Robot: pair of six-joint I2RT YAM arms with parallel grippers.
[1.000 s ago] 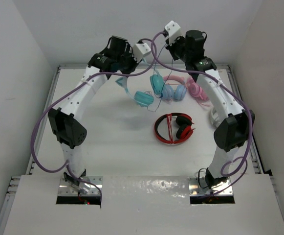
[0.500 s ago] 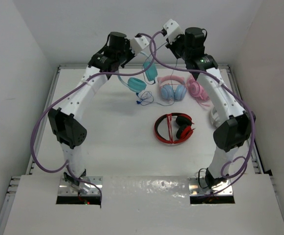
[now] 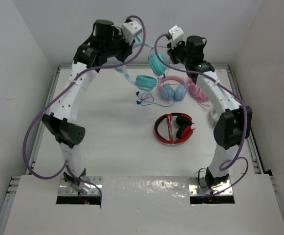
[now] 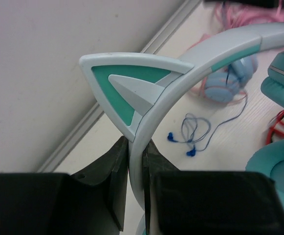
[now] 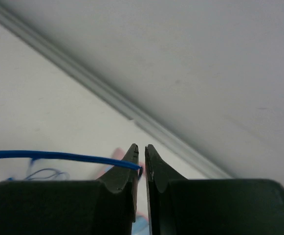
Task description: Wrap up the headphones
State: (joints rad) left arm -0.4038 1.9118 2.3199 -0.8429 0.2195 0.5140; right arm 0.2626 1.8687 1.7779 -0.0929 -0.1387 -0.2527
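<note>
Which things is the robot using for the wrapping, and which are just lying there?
In the job: teal cat-ear headphones, thin blue cable.
Just lying about: pink-and-blue headphones, all-pink headphones, red-and-black headphones.

Both arms raised and reached forward, wrists brought near each other up high.
The left arm (image 3: 67, 98) is stretched up with its wrist turned inward, and the left gripper (image 4: 135, 145) is clamped tight on the band of the headphones (image 4: 200, 56). The right arm (image 3: 221, 100) is reared likewise; the right gripper (image 5: 141, 149) is drawn almost together, only a thin slit left, with the cable (image 5: 58, 155) caught at its tips.
</note>
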